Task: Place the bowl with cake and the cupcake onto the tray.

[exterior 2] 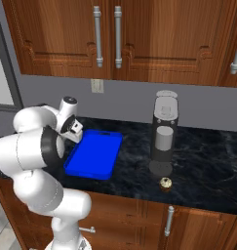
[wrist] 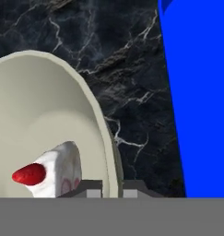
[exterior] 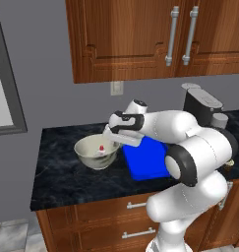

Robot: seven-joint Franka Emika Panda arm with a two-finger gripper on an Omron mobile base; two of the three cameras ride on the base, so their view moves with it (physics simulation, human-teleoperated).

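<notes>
Round glazed bowl [exterior: 94, 153] (claw [wrist: 111, 191] pinching rim), flat blue tray [exterior 2: 93, 155]

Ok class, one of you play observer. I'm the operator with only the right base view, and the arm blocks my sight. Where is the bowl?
Observer: The bowl stands on the counter beside the tray, apart from it.
Operator: Is the cake in it?
Observer: Yes, the cake lies inside the bowl.
Operator: And the claw?
Observer: The claw is shut on the bowl's rim, one tip inside, one outside.
</notes>
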